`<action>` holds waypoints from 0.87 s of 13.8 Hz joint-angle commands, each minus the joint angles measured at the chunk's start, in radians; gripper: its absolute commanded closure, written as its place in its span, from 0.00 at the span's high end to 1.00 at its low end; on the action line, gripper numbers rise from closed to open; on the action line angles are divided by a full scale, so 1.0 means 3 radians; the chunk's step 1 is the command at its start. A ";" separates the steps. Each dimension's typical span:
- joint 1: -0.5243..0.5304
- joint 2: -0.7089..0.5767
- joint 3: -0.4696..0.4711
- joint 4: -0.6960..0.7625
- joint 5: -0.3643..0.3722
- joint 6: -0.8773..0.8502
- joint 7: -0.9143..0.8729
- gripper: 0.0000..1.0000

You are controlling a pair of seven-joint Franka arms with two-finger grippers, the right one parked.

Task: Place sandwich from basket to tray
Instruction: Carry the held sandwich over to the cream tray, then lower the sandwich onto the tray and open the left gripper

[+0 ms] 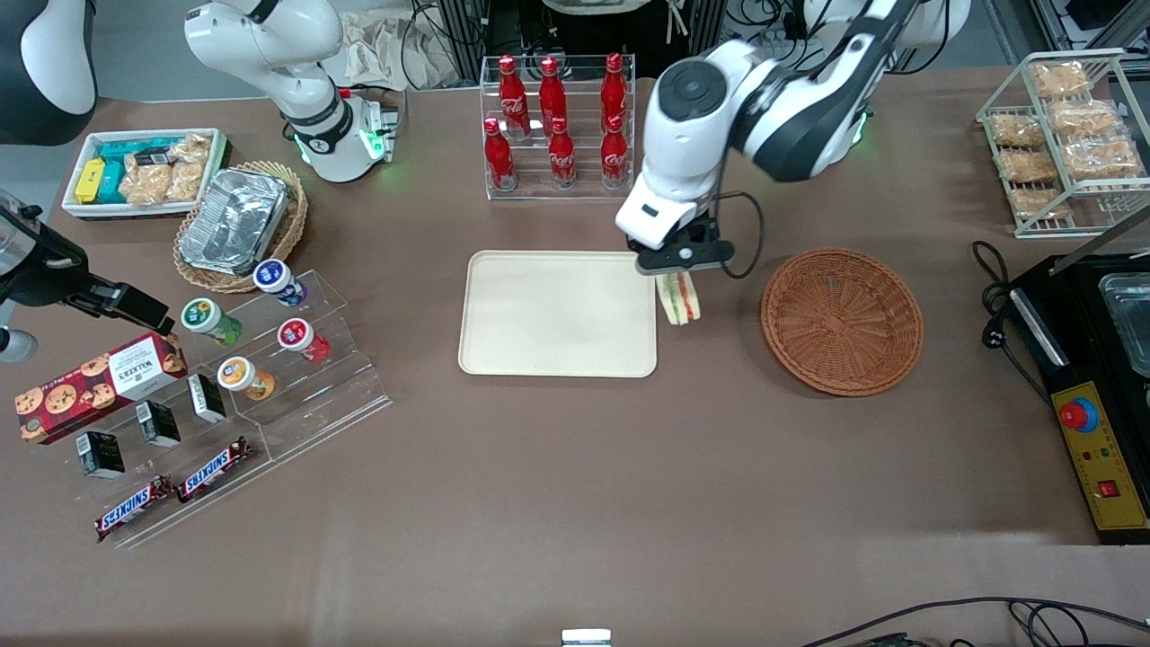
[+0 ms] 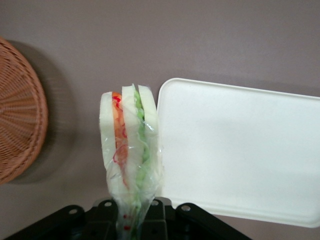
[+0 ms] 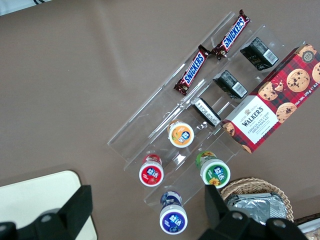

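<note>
From the front camera I see my hand (image 1: 680, 270) hanging above the brown surface (image 1: 575, 467), in the gap between the tray (image 1: 558, 313) and the basket (image 1: 842, 321), right at the tray's short edge on the working arm's side. The hand is pinched on the sandwich (image 1: 680, 298), which dangles below it clear of the surface, with its striped cut face turned toward the front camera. In the wrist camera the sandwich (image 2: 131, 152) stands up out of the black hand (image 2: 131, 220), its wrapped narrow end clamped between the fingers; I can make out white bread slices with a red-orange layer and a green layer under the clear film. The same camera shows the cream tray (image 2: 240, 150) just beside the sandwich, its rounded corner nearly level with the top of the bread, and a slice of the reddish-brown woven basket (image 2: 20, 112) well apart from the sandwich. The tray carries nothing, and the basket holds nothing that I can see. Farther from the front camera than the tray stands a clear rack of red cola bottles (image 1: 557, 126). Toward the parked arm's end of the surface lies a lighter wicker basket with a foil container (image 1: 235, 220).
</note>
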 commanded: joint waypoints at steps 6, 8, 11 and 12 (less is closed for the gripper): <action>-0.0284 0.0544 0.0038 -0.0074 0.0481 0.0543 -0.0525 0.13; -0.0319 0.0646 0.0038 -0.0059 0.0511 0.0655 -0.0535 0.13; -0.0350 0.0799 0.0043 -0.0053 0.0680 0.0829 -0.0617 0.13; -0.0350 0.0866 0.0043 -0.0048 0.0736 0.0875 -0.0652 0.14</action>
